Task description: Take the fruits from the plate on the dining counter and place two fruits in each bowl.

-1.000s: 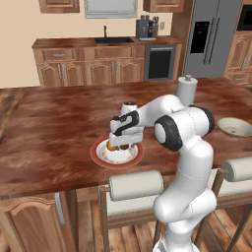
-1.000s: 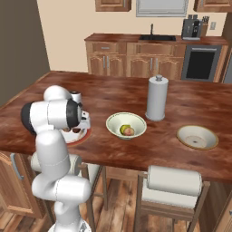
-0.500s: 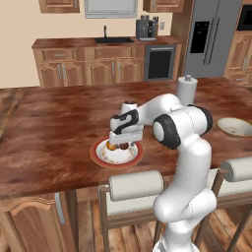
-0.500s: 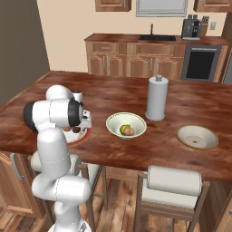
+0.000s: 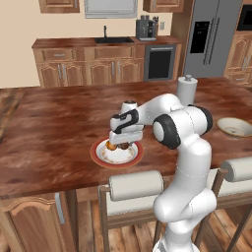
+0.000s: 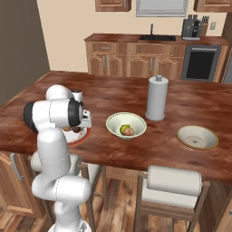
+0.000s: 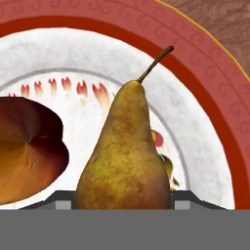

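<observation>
Dining counter (image 5: 54, 128) | gripper (image 5: 121, 145) clamps pear (image 7: 124, 156) | plate (image 7: 205, 83)

A tall white paper-towel roll (image 6: 157, 98) stands upright mid-counter; two cushioned wooden stools (image 6: 174, 181) sit near; far back, perhaps a coffee machine (image 5: 146, 28).

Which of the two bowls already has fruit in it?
The deep cream bowl nearest the paper towel roll; it holds two fruits. The tan-rimmed bowl holds none.
</observation>
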